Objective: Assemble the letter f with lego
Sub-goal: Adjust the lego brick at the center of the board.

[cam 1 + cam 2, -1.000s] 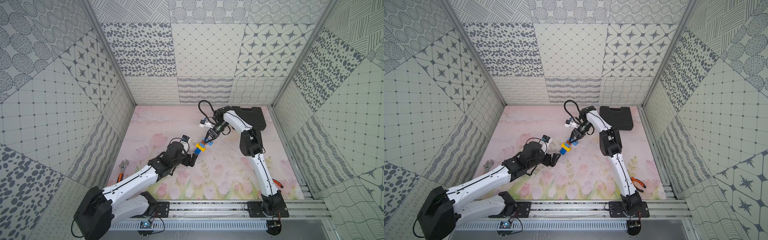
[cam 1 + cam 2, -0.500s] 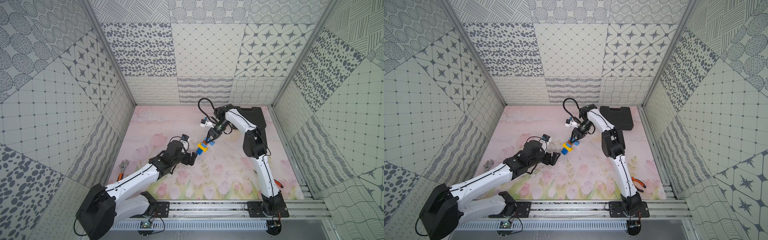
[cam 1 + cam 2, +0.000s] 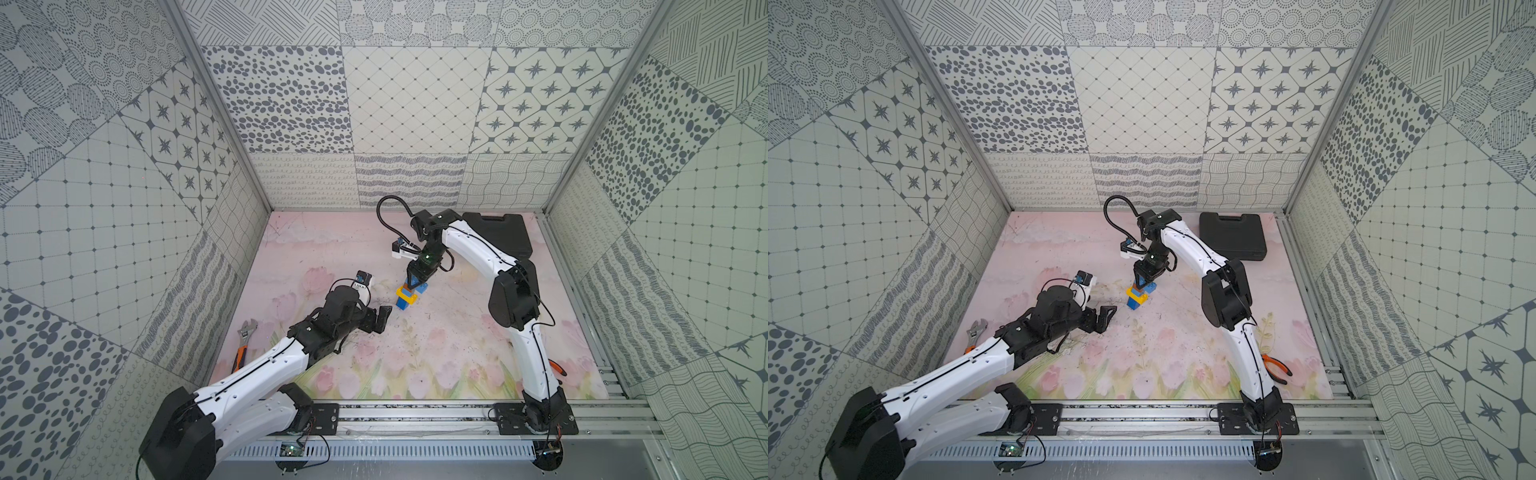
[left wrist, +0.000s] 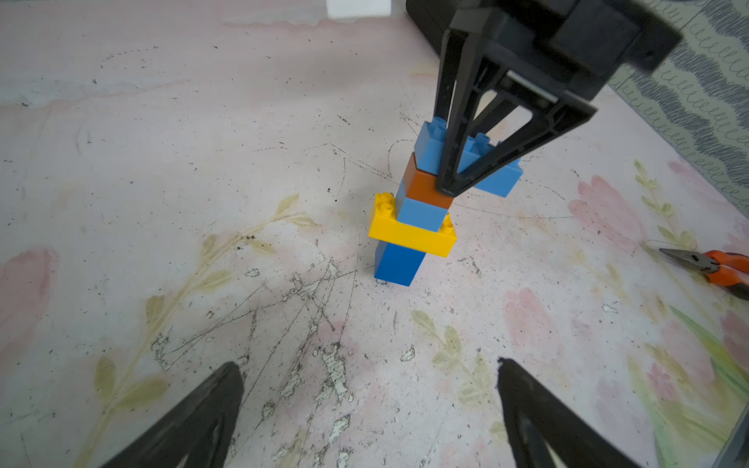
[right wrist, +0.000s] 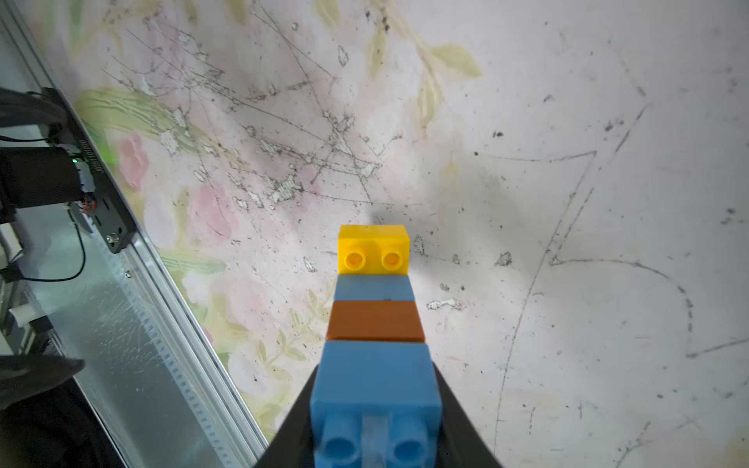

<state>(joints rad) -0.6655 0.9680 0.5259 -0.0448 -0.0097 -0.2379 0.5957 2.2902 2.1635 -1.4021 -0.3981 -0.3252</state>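
Near the middle of the bench (image 3: 457,332) the lego column (image 3: 406,296) hangs tilted in the right claw. From the foot up it has a dark blue square brick (image 4: 399,265), a long yellow brick (image 4: 409,237), a lighter blue square, a brown brick (image 4: 421,188) and a long blue brick (image 4: 498,178) jutting out at the top. The foot seems to be off the bench.

The right claw (image 3: 417,284) is pinching that top blue brick from above, one finger on each long side. The main risk is a topple. The column is tall and once set down will stand on a single square foot, so any sideways drag as the fingers let go, or a lift before they have fully parted, could tip it or pull the top brick off the brown one. A hard downward press off centre could do the same (the overhang gives it leverage). The yellow brick shows studs on both sides of the column, so I judge it may sit centred rather than out to one side, which would spoil the letter.

The right arm rises from the front rail with its elbow high, then bends back so the wrist points almost straight down. The left arm lies low and stretched across the bench. The left claw (image 4: 367,364) is spread wide and empty, aimed at the column's foot and near it without touching, so it gives no support.
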